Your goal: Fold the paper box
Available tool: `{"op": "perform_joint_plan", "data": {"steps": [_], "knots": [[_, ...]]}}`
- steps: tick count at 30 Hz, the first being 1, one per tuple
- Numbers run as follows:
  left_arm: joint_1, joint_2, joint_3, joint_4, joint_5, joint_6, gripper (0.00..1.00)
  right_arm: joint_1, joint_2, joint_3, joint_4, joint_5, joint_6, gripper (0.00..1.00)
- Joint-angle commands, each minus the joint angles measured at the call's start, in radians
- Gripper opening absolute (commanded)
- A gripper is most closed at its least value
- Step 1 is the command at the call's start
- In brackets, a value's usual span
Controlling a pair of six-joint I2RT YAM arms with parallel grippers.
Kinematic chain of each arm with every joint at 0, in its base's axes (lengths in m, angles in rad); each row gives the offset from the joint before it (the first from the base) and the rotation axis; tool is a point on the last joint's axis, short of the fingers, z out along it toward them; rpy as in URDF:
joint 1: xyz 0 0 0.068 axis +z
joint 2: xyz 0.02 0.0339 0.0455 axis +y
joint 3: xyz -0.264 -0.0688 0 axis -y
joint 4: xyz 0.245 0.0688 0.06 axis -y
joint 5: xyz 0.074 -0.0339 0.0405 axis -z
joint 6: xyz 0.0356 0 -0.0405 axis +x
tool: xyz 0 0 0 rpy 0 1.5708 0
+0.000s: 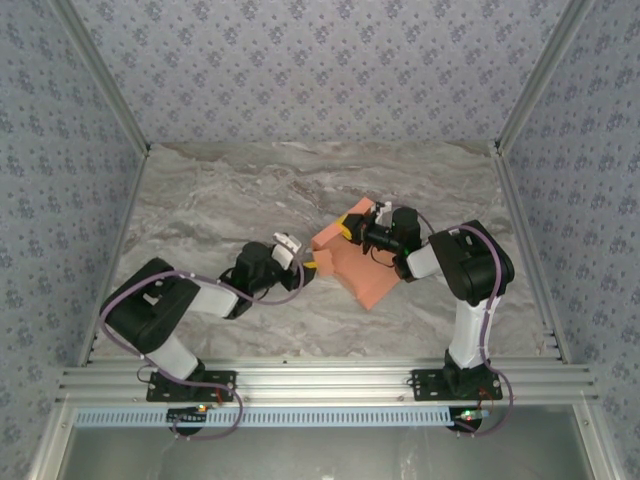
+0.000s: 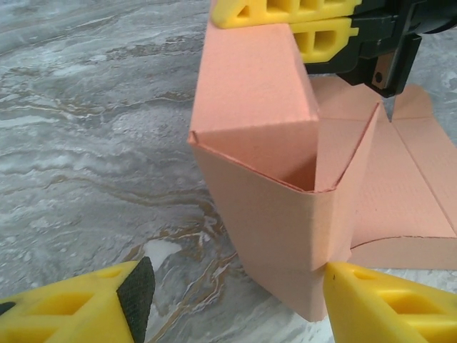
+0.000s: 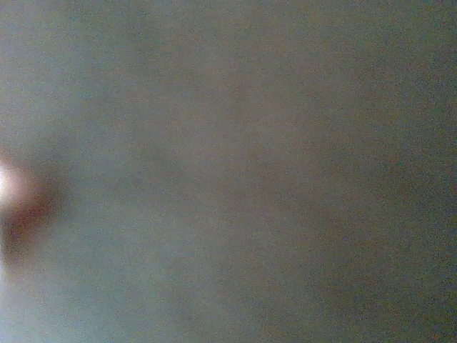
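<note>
Partly folded, the paper box [image 2: 271, 214] rests right of centre on the marble surface [image 1: 220, 200]; right gripper [image 1: 348, 227] closed on the box's raised far flap; left gripper [image 2: 239, 300] open, fingers [image 2: 385, 307] straddling the near corner, one touching its wall.

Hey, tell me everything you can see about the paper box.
The paper box is thin salmon-orange cardboard, half folded: one corner stands up as creased walls around an open pocket, the base lies flat on the marble table. The shut right claw seems to pinch its top flap; one finger of the open left claw touches its near edge.
</note>
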Motion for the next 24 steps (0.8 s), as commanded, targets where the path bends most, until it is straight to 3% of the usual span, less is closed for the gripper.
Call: {"op": "perform_joint_plan", "data": {"steps": [1,15,20,24], "knots": [[-0.006,0.023,0.038,0.058,-0.002,-0.023,0.65,0.014,0.010,-0.009,-0.007,-0.015,0.001,0.00],[-0.076,-0.009,0.011,0.035,-0.077,-0.057,0.72,0.055,0.010,-0.043,0.034,0.054,0.000,0.00],[-0.078,-0.014,0.016,0.019,-0.132,-0.037,0.58,0.058,0.011,-0.043,0.032,0.057,-0.001,0.00],[-0.077,-0.005,0.029,0.023,-0.099,-0.050,0.51,0.062,0.011,-0.045,0.030,0.060,-0.001,0.00]]}}
